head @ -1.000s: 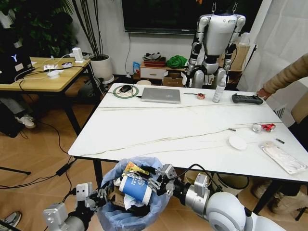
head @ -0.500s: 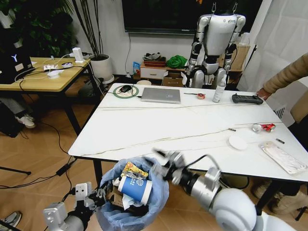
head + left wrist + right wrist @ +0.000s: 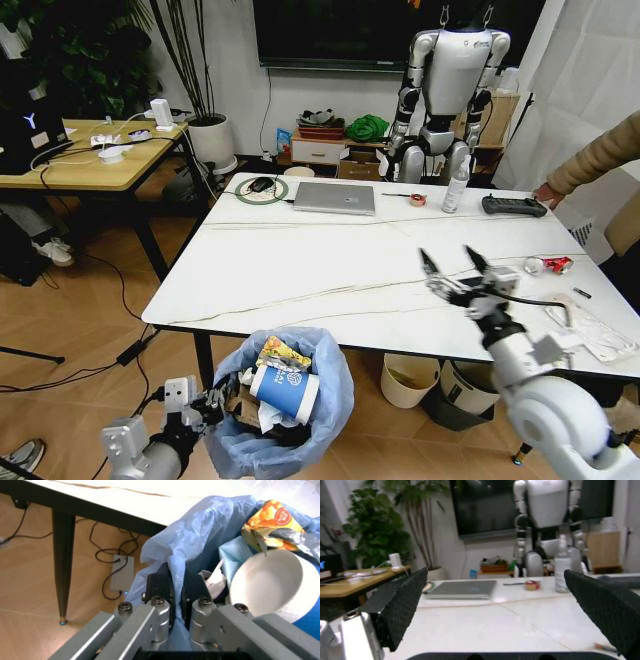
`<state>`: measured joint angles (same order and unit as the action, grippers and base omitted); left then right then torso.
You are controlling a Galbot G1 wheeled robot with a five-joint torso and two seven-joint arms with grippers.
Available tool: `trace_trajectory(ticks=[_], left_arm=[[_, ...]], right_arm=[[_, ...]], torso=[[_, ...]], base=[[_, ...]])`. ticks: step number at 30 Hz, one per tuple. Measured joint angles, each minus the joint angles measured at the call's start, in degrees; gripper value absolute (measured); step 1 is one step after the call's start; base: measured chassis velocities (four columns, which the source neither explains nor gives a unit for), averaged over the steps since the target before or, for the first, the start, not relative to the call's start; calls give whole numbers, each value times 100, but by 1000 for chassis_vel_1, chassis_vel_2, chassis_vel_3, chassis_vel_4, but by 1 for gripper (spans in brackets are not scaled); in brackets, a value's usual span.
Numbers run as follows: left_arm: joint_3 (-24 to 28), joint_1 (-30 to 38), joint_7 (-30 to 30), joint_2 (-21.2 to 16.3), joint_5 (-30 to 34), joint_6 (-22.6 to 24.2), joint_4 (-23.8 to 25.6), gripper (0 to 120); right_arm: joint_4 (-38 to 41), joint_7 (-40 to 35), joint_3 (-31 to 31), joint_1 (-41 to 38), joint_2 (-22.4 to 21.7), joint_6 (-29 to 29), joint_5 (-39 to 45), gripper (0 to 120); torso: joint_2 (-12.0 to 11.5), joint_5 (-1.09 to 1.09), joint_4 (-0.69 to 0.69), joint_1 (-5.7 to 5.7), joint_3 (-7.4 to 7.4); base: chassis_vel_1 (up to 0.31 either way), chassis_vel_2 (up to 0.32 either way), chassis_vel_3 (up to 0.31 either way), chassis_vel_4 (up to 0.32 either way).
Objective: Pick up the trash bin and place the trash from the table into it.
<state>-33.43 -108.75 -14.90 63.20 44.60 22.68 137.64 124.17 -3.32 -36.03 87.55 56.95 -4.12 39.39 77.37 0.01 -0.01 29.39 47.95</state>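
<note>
The trash bin [image 3: 290, 420], dark and lined with a puffy light-blue bag, hangs below the table's [image 3: 300, 270] near edge. My left gripper [image 3: 205, 408] is shut on its rim; the left wrist view shows the fingers [image 3: 159, 588] pinching the bag [image 3: 200, 536]. A blue paper cup [image 3: 285, 392] and a yellow wrapper [image 3: 280, 353] lie inside. My right gripper [image 3: 455, 268] hovers open and empty over the table's right half, left of a white lid [image 3: 494, 296], a crushed can [image 3: 548, 265] and a clear packet [image 3: 590, 328].
A laptop [image 3: 334, 197], bottle [image 3: 455, 190], tape roll [image 3: 417, 199] and black controller [image 3: 514, 206] line the table's far side. A humanoid robot [image 3: 450, 90] stands behind. A person's sleeve [image 3: 600, 160] reaches in at right. Two other bins [image 3: 410, 378] sit under the table.
My right gripper has left the blue cup in the bin, then risen and swung right over the table with its fingers spread. The left gripper and bin barely moved.
</note>
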Motion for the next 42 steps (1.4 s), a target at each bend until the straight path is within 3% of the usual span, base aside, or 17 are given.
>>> trace_trajectory(ticks=[1,4,7,14,26,42], left_arm=[[27,28,13,-5,5,-10,-11,0],[57,50,26,-22,6,-16,-22,0],[122,86,51,-59,6,-38,-58,0],[335,85,83,-173,39,-68,-143,0],[540,162,95,-230,77,-83,-162,0],[596,246,73,-239,93,-68,-175,0]], right_arm=[[-21,105,-250,220,309,-16,-140,100],[-22,186,-413,423,630,-43,-265,100],[-38,494,-715,938,1424,-179,-665,100],[-164,815,-883,1319,2086,-379,-1024,100],[-239,986,-948,1340,2305,-516,-1103,100],[-418,1030,-830,1197,2276,-557,-1094,100]], torso=[[0,-2,1,0,0],[0,-1,1,0,0],[0,0,-2,0,0],[1,-2,0,-2,0],[1,-2,2,-1,0],[0,-2,1,0,0]], base=[[0,0,0,0],[0,0,0,0],[0,0,0,0],[0,0,0,0],[-78,-65,80,77],[-251,-248,251,247]])
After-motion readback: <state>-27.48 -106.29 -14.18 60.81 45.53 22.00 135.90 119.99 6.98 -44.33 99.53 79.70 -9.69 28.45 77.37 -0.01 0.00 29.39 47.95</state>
